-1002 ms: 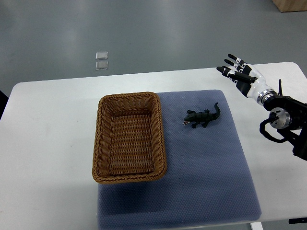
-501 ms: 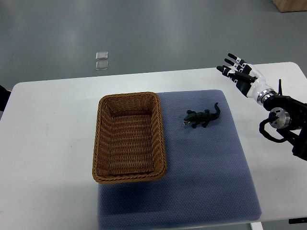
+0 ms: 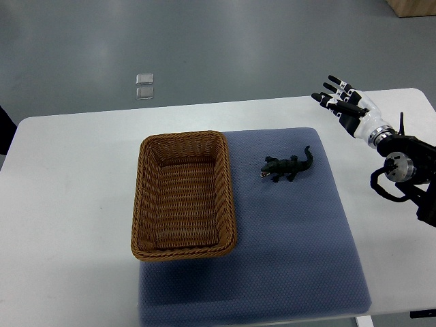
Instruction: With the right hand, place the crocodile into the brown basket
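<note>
Woven wicker basket (image 3: 184,197), textured blue cloth mat (image 3: 293,245), smooth matt white table (image 3: 68,204).

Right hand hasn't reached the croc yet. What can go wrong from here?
1. The crocodile is small and lies flat on the mat, so the open right hand may catch only the tail or slip off.
2. It lies near the basket, so a sweeping reach may knock it against the wall.

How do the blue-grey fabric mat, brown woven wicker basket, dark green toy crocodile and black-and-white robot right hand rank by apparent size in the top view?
Largest to smallest: blue-grey fabric mat; brown woven wicker basket; then right hand; dark green toy crocodile smallest.
</note>
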Robot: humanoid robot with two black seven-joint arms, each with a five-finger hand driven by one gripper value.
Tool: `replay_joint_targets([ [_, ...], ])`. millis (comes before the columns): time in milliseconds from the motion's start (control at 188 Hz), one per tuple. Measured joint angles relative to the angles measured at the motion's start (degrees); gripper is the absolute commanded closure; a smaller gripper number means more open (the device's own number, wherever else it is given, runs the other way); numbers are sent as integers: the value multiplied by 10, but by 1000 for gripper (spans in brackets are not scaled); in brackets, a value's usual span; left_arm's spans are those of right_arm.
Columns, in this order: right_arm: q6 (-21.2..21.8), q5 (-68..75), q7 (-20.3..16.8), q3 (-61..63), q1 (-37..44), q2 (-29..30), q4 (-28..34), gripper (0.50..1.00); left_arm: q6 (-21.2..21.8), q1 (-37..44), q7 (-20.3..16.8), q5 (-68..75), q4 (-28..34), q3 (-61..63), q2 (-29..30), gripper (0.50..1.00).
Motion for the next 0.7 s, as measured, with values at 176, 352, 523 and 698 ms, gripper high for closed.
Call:
replay_joint_targets([
  [176, 3, -2, 0, 0, 2, 0, -7, 572, 0, 0, 0, 0, -1, 0, 0, 500],
  [352, 3, -3, 0, -1, 3, 0, -7, 572, 0, 0, 0, 0, -1, -1, 0, 500],
  [523, 5, -4, -1, -3, 4, 0, -7, 572, 0, 0, 0, 0, -1, -1, 0, 500],
  [698, 7, -33, -1, -6, 4, 0, -6, 572, 0, 0, 0, 0, -1, -1, 0, 500],
])
